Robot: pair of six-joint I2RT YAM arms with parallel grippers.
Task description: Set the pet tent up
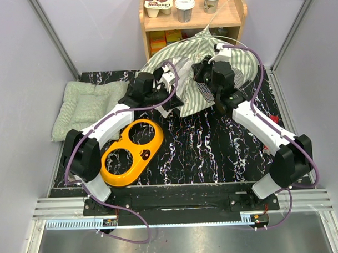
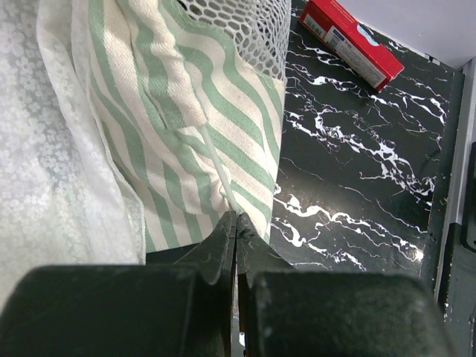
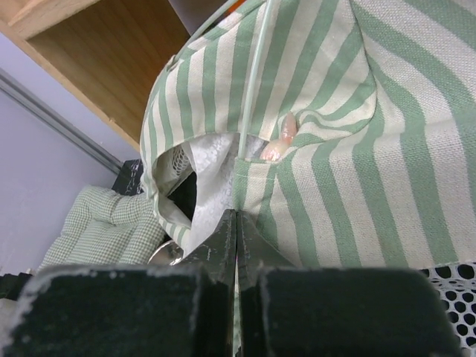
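Note:
The pet tent (image 1: 194,50) is a crumpled green-and-white striped heap at the back middle of the table, with thin white poles arching over it. My left gripper (image 1: 169,101) is at its near left edge. In the left wrist view it (image 2: 236,216) is shut on a thin white pole (image 2: 216,160) that runs along the striped fabric (image 2: 186,111) below the white mesh (image 2: 238,22). My right gripper (image 1: 199,72) is at the tent's middle. In the right wrist view it (image 3: 236,214) is shut against the striped fabric (image 3: 357,149), just below where a white pole (image 3: 253,82) enters the cloth.
A yellow bowl holder (image 1: 131,153) lies at the front left. A green quilted cushion (image 1: 85,107) lies at the far left. A wooden shelf (image 1: 193,20) with cups stands behind the tent. A red box (image 1: 272,119) lies by the right arm and shows in the left wrist view (image 2: 353,41).

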